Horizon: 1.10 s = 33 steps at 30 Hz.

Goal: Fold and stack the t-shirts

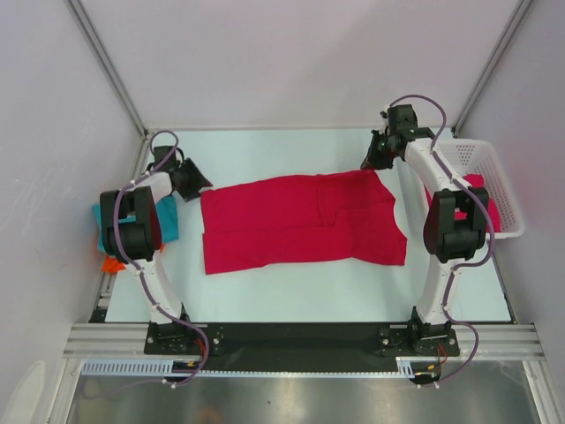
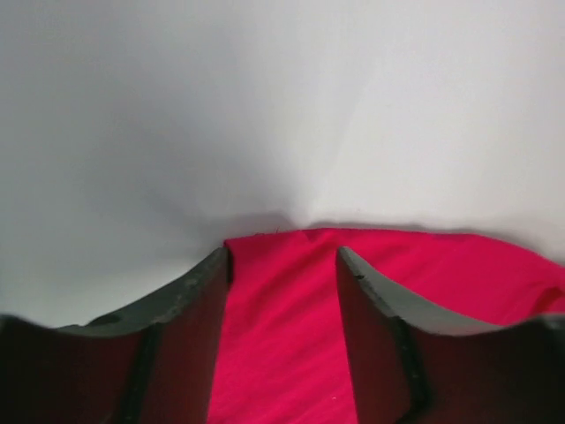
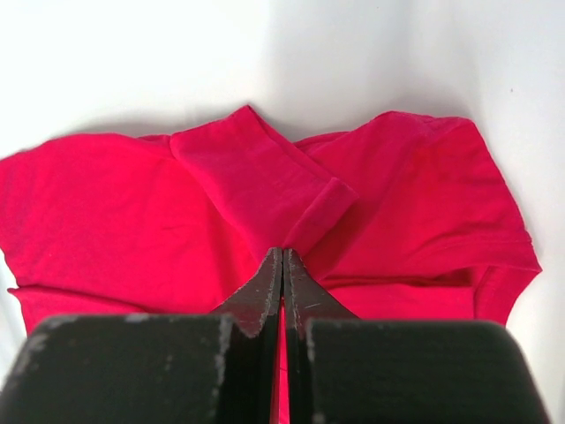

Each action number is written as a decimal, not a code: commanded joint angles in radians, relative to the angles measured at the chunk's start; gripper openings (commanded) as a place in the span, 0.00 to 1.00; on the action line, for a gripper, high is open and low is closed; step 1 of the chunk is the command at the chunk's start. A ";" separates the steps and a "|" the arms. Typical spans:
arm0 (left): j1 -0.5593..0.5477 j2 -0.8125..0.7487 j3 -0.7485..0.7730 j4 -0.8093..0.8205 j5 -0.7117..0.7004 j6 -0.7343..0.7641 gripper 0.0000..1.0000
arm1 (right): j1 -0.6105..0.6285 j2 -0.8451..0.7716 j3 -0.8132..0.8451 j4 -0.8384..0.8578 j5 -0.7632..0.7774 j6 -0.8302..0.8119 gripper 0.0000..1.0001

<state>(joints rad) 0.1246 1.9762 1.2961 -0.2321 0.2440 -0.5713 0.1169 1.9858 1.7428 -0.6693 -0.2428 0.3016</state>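
Left fingers [image 2: 190, 300]: apart. The left gripper [image 2: 284, 261] straddles the far-left corner of the crimson t-shirt [image 1: 300, 223], with cloth lying between the 2 pads and its edge just past their tips.
Right fingers [image 3: 260, 296]: pressed together. The right gripper [image 3: 282, 256] is raised above the shirt's far-right part, just beside a turned-in sleeve [image 3: 256, 190]. Whether any cloth is pinched, I cannot tell.
Direction from the fingers: both grippers sit at the shirt's far edge, so the body of the cloth lies toward the arm bases.
Long axis: left to right across the table [image 1: 291, 296], running from 1 gripper to the other.
Nearer arm: each arm has its own end, left for the straight end and right for the sleeve end.
Shirt's place: flat in the middle of the table, between the 2 arms.
Likely next move: carrying the far edge toward the near edge, which depends on both corners being gripped.
Further out: a teal t-shirt [image 1: 168, 216] and an orange t-shirt [image 1: 110, 263] lie by the left arm. A white basket [image 1: 481, 163] at the right holds more crimson cloth.
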 commanded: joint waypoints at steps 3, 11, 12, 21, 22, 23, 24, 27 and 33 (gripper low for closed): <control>0.009 0.019 -0.029 0.085 0.081 -0.019 0.33 | 0.006 -0.067 0.000 -0.013 0.013 -0.021 0.00; 0.010 0.001 -0.024 0.080 0.075 -0.013 0.13 | 0.007 -0.064 -0.020 -0.009 0.033 -0.024 0.00; 0.012 -0.003 -0.024 0.076 0.072 -0.012 0.13 | 0.006 -0.062 -0.023 -0.007 0.034 -0.025 0.00; 0.017 -0.051 -0.024 0.057 0.066 0.002 0.08 | 0.004 -0.056 -0.032 -0.001 0.043 -0.024 0.00; 0.017 -0.057 -0.027 0.057 0.064 0.005 0.07 | 0.004 -0.058 -0.032 -0.003 0.043 -0.027 0.00; 0.017 -0.063 -0.029 0.057 0.064 0.007 0.04 | 0.004 -0.058 -0.031 -0.001 0.045 -0.025 0.00; 0.017 -0.076 -0.029 0.057 0.066 0.008 0.00 | 0.003 -0.058 -0.031 0.000 0.043 -0.025 0.00; 0.018 -0.089 -0.027 0.057 0.074 0.011 0.00 | 0.004 -0.061 -0.031 -0.001 0.045 -0.025 0.00; 0.020 -0.122 -0.023 0.047 0.080 0.016 0.00 | 0.001 -0.071 -0.046 0.002 0.057 -0.029 0.00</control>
<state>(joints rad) 0.1364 1.9259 1.2705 -0.1902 0.3016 -0.5755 0.1169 1.9743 1.7088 -0.6792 -0.2062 0.2916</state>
